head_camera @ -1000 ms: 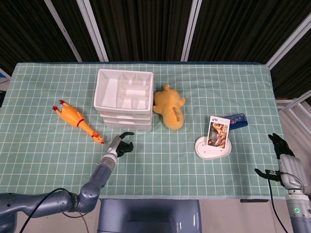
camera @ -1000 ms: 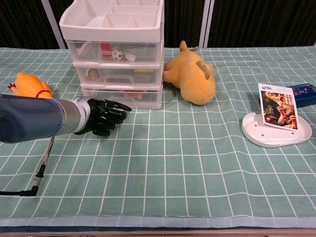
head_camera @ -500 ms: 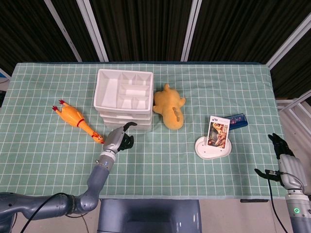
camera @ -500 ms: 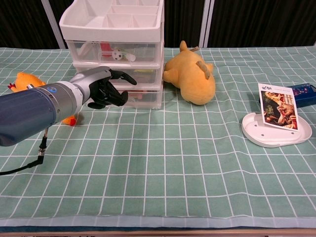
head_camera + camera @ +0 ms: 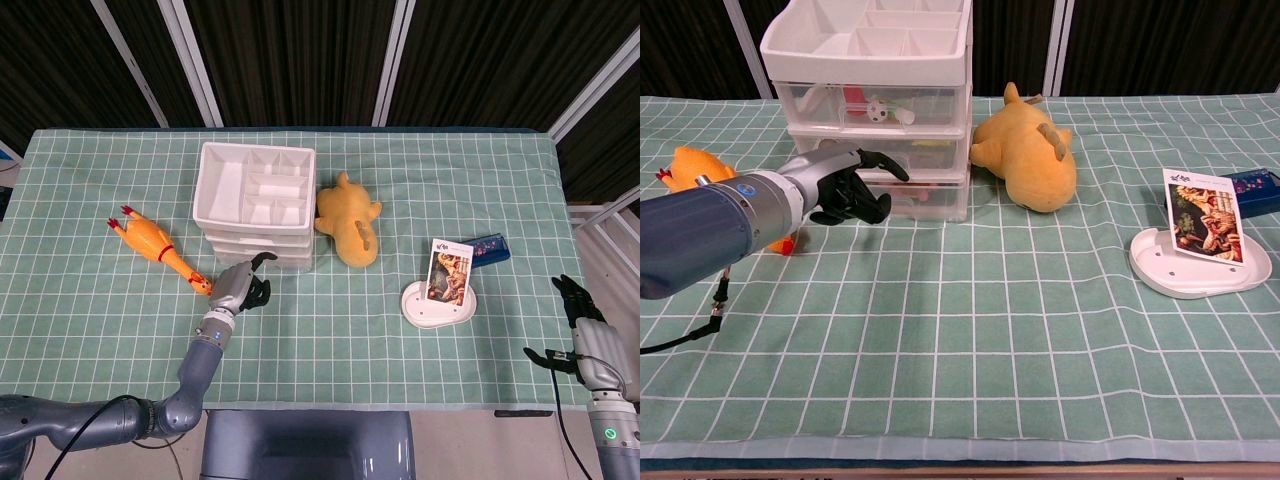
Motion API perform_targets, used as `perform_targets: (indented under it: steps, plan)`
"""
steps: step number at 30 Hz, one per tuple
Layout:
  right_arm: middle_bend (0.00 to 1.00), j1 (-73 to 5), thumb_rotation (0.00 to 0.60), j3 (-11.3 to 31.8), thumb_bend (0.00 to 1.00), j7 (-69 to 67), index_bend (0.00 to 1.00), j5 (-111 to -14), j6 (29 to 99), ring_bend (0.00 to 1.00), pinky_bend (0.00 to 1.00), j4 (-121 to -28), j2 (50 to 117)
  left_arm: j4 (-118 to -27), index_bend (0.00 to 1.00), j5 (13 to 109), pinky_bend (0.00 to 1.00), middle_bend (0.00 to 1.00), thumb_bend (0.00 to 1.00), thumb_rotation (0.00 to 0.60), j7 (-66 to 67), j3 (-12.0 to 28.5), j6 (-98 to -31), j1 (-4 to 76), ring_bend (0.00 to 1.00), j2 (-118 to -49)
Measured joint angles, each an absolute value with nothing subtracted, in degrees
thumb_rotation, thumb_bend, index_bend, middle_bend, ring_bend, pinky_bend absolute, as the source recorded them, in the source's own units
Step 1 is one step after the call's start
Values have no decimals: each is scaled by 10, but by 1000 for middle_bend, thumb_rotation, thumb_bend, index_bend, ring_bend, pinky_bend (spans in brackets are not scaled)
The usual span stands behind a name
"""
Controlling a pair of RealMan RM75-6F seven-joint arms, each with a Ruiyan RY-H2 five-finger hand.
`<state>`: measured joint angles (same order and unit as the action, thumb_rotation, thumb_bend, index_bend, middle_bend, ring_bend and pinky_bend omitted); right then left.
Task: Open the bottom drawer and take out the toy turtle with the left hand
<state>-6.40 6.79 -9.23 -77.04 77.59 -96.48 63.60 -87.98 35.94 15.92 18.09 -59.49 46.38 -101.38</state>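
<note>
The white drawer unit [image 5: 255,205] [image 5: 875,110] stands at the back left with three clear drawers, all closed. My left hand [image 5: 845,187] [image 5: 241,285] is at the left part of the bottom drawer [image 5: 925,197]. Its fingers are curled just short of the drawer front and one finger reaches up toward the middle drawer. They do not hook the drawer's edge. Reddish shapes show dimly through the bottom drawer's front, and no turtle can be made out. My right hand [image 5: 582,322] hangs off the table's right edge with fingers spread and nothing in it.
A rubber chicken [image 5: 160,250] [image 5: 700,175] lies left of the drawers, close to my left forearm. A yellow plush toy [image 5: 350,225] [image 5: 1030,160] lies right of them. Further right are a white dish [image 5: 1200,265] holding a picture card [image 5: 440,300] and a blue box [image 5: 490,248] [image 5: 1255,190].
My left hand moved forward toward the bottom drawer's front, then settled slightly lower and left. The drawers and the right hand have not moved.
</note>
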Motion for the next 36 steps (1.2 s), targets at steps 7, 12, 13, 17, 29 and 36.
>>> perform_targets:
  steps: [7,12,13,17,29,36]
  plan:
    - [0,-64,600,68,82,-93,0,-770,775,0,185,-965,635,-874,197,353,1000,977,624,600,163,183,-594,464,994,-1017]
    - [0,-64,600,68,82,-94,0,-770,775,0,185,-965,635,-868,197,350,1000,977,624,600,166,185,-593,464,994,-1019]
    - [0,-64,600,68,82,-94,0,-770,775,0,185,-965,635,-867,197,349,1000,977,623,600,168,184,-593,464,994,-1019]
    - [0,-64,600,68,82,-94,0,-770,775,0,185,-965,635,-864,197,337,1000,976,623,600,178,184,-591,465,994,-1019]
    - [0,-64,600,68,82,-94,0,-770,774,0,185,-966,635,-877,354,291,1000,991,624,600,213,188,-586,473,1000,-1006]
    - [0,-64,600,68,83,-96,0,-768,773,0,185,-967,634,-901,372,275,1000,992,624,600,228,184,-586,475,1000,-990]
